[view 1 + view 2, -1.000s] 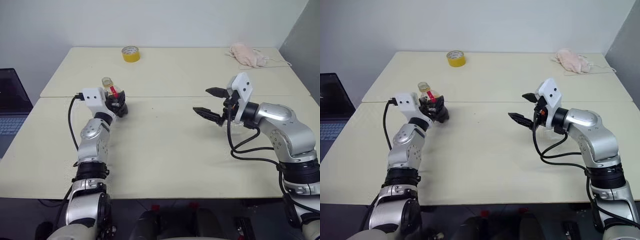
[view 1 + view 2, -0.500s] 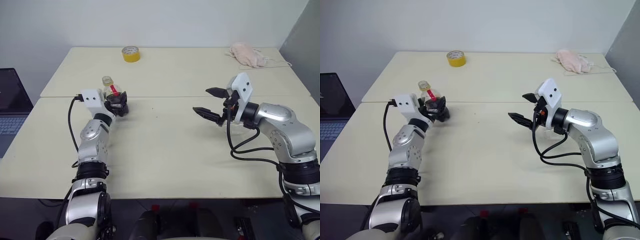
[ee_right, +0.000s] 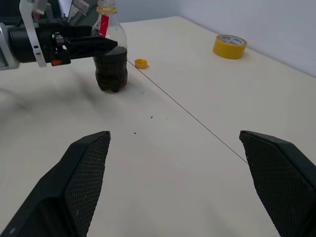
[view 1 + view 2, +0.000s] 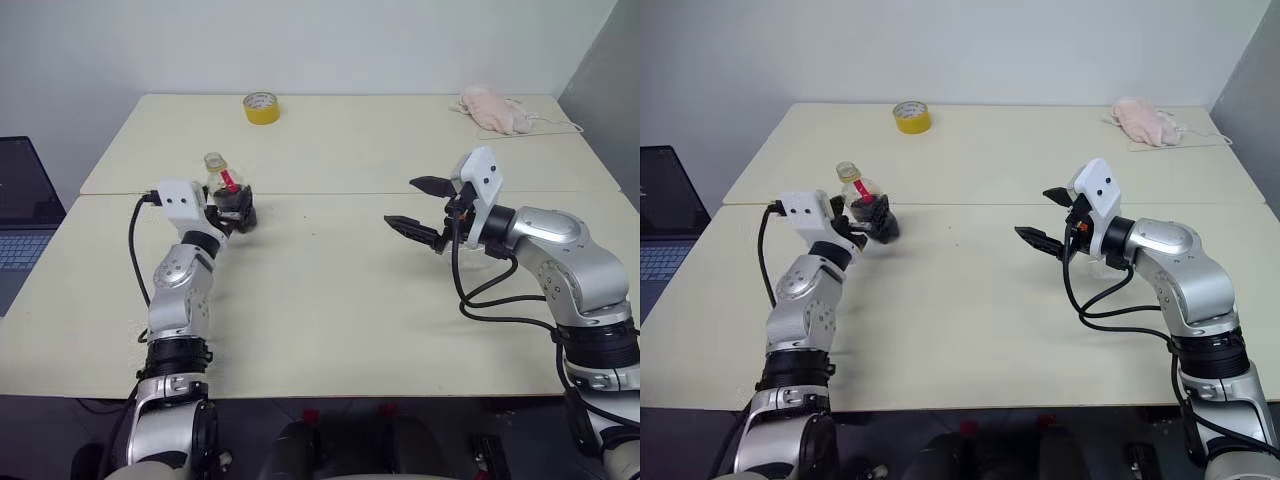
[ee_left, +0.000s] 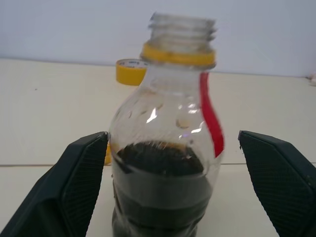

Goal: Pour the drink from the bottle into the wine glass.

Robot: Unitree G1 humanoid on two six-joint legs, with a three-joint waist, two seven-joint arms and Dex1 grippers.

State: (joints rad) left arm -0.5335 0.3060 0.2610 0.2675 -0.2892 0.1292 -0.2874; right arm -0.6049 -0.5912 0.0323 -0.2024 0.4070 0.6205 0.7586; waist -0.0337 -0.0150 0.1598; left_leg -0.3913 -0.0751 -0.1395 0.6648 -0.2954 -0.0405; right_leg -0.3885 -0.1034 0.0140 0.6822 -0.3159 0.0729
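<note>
The bottle (image 4: 222, 186) stands upright on the left of the table, uncapped, with a yellow ring at its neck and a red label strip. The dark brown drink (image 5: 158, 160) fills its lower half. My left gripper (image 4: 238, 207) is open, one finger (image 5: 74, 187) on each side of the bottle with a small gap to it. Over the table's right half my right gripper (image 4: 400, 202) hovers open and empty, pointing left toward the bottle (image 3: 110, 59). The wine glass is faintly visible under and behind my right gripper.
A yellow tape roll (image 4: 261, 107) lies at the far edge and a pink cloth (image 4: 492, 108) at the far right. A small yellow cap (image 3: 141, 63) rests just beyond the bottle. A laptop (image 4: 15, 215) sits off the table's left side.
My left gripper has opened off the bottle and drawn back slightly toward me; the bottle stays standing where it was. The right arm has not moved.
</note>
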